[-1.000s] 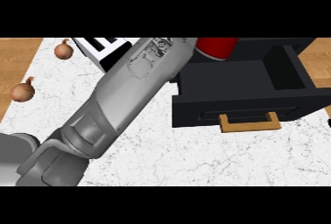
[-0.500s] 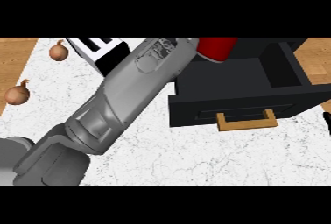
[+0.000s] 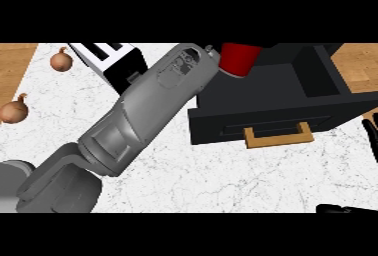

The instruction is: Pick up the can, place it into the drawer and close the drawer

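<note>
The red can [image 3: 238,59] has edged slightly further over the open drawer [image 3: 295,95]; the left hand's grip is hidden, release seems near.

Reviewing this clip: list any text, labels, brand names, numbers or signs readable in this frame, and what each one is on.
None can be read.
red can: plain red side, no label showing.
black drawer: no lettering on its front or on the wooden handle.
toaster: black and white panels, no marks legible.
grey forearm: moulded outlines only, no text.
</note>
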